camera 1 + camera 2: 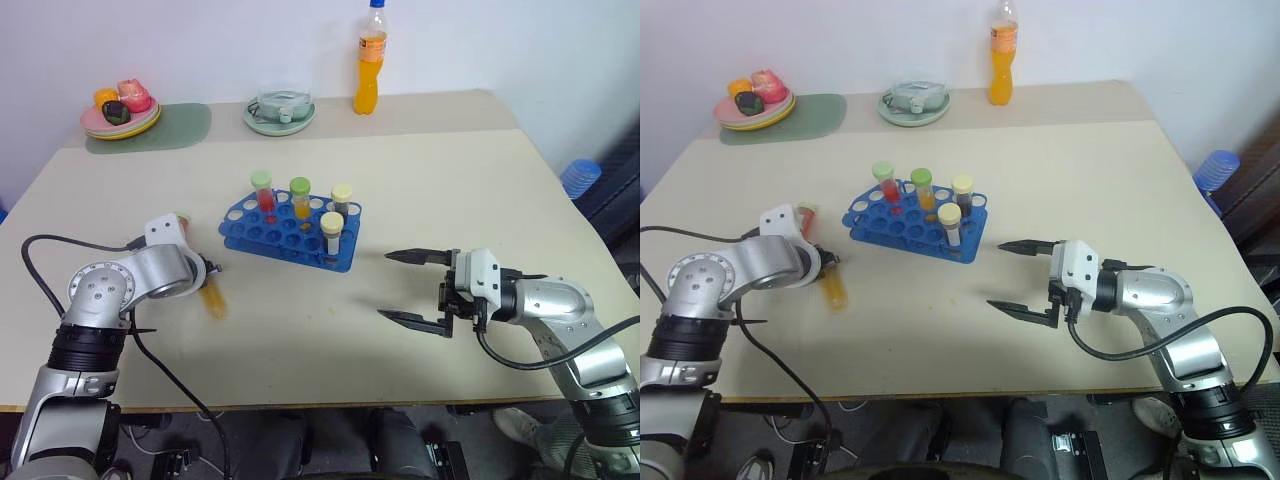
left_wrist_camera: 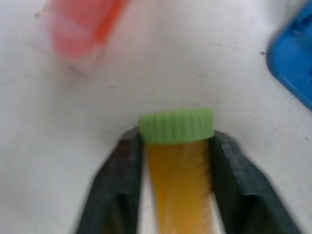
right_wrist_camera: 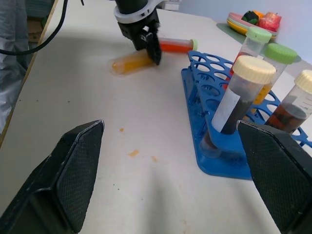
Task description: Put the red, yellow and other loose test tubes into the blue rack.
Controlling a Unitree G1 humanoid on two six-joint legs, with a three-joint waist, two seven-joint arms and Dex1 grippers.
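The blue rack (image 1: 270, 236) stands mid-table with several capped tubes upright in it, among them a red one (image 1: 264, 192) and a dark one (image 1: 332, 234). A yellow test tube (image 2: 179, 190) with a green cap lies on the table left of the rack, also seen from across the table (image 3: 129, 63). My left gripper (image 2: 175, 137) is shut on it just below the cap. A red test tube (image 3: 175, 46) lies loose just beyond it, near the rack. My right gripper (image 1: 385, 286) hangs open and empty right of the rack.
An orange drink bottle (image 1: 369, 60), a pale green dish (image 1: 280, 112) and a plate of toy food (image 1: 120, 112) on a green mat (image 1: 175, 128) line the table's far edge. A blue object (image 1: 580, 177) sits off the right edge.
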